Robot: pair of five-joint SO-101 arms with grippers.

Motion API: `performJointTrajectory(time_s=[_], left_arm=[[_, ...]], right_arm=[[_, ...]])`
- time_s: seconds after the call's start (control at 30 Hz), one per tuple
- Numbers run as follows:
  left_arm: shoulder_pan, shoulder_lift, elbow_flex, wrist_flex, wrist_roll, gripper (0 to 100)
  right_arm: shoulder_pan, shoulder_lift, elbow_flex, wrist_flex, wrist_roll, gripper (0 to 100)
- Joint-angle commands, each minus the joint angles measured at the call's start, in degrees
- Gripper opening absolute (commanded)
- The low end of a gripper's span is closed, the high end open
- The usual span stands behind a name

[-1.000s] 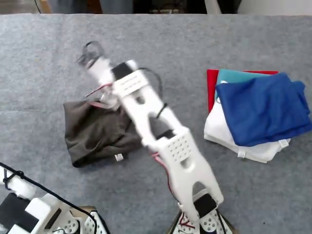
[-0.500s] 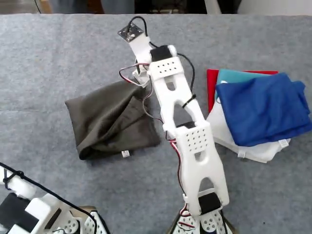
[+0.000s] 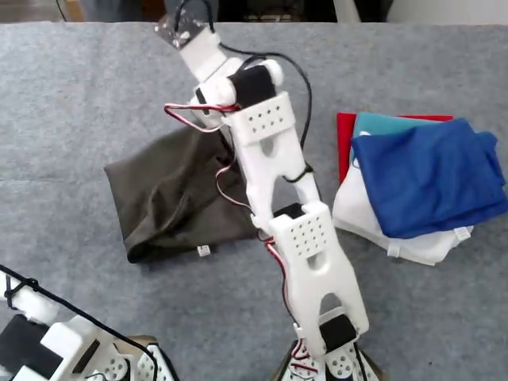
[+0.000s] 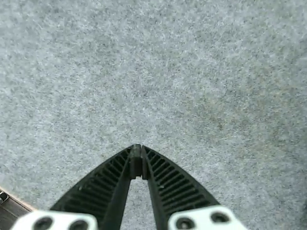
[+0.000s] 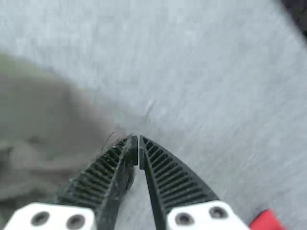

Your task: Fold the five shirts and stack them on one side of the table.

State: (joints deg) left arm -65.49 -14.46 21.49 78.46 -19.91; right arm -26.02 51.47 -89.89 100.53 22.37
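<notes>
A dark olive shirt [image 3: 171,190] lies loosely folded left of the table's middle, a small white tag at its near edge. My right arm [image 3: 262,135] stretches from the near edge over the shirt's far right corner. My right gripper [image 5: 138,140] is shut with nothing between its fingers, its tips just beside the olive shirt's [image 5: 38,124] edge above the grey cloth. On the right, a stack has a blue shirt [image 3: 429,175] on top, then white [image 3: 357,214], teal [image 3: 381,123] and red [image 3: 344,135]. My left gripper [image 4: 136,155] is shut, empty, over bare table cover.
The table is covered in grey felt [image 3: 79,95]. My left arm's base [image 3: 48,341] sits at the near left corner. Open felt lies along the far side and at the far left.
The right arm swung from the middle of the olive shirt's far edge over to its far right corner, then lifted toward the far edge. The shirt was dragged and spread rightward, then stayed put.
</notes>
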Motion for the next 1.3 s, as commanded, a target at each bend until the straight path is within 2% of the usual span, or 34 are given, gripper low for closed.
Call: performJointTrajectory(time_s=[0.0, 0.23, 0.57, 0.67, 0.9, 1.1, 1.27], left_arm=[[-0.22, -1.67, -0.22, -0.26, -0.35, 3], [-0.22, -1.67, -0.22, -0.18, -0.35, 3], [-0.40, -1.67, -0.22, -0.18, -1.93, 3], [-0.40, -1.67, -0.22, -0.18, -2.64, 3], [-0.31, -1.67, -0.22, -0.18, -2.64, 3], [0.13, -1.67, -0.13, -0.18, -2.64, 3], [0.13, -1.93, 2.68, -0.53, -2.64, 3]], right_arm=[[0.00, -3.47, -6.02, -2.02, -0.70, 1.5], [2.99, -0.66, -5.85, 0.35, -0.79, 1.5], [-3.43, -3.38, -2.07, 0.97, -0.79, 1.5], [-4.13, -8.40, 9.01, 0.97, -0.79, 1.5], [-3.78, -22.02, 47.96, 0.18, -0.26, 1.5], [-3.78, -27.12, 70.64, -11.25, -0.26, 1.5], [-3.78, -27.12, 80.66, -20.48, -0.53, 1.5]])
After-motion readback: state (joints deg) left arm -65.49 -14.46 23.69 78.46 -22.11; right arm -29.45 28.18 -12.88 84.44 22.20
